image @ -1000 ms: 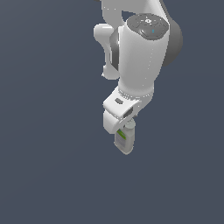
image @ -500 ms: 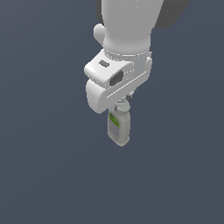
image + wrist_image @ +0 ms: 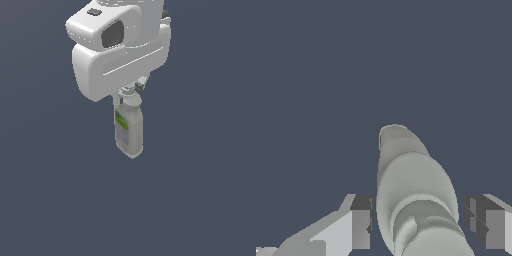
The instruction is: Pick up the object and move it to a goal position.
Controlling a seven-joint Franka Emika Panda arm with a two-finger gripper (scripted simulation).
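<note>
exterior view: the arm's swung much closer to the camera than a second ago, bottle [image 3: 128, 131] hanging upright under the claw [image 3: 131, 94], pinched near its grey cap, so the carry's underway. green-and-white label, pale flat sides. wrist view: bottle [image 3: 412, 200] sits between both fingers [image 3: 360, 222].

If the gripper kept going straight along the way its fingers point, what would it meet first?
The bottle already fills the line ahead of the gripper. Beyond it, only plain dark background shows; the way looks free, though depth is unclear.

Tool [image 3: 418, 225] pointing down, fingers apart.
</note>
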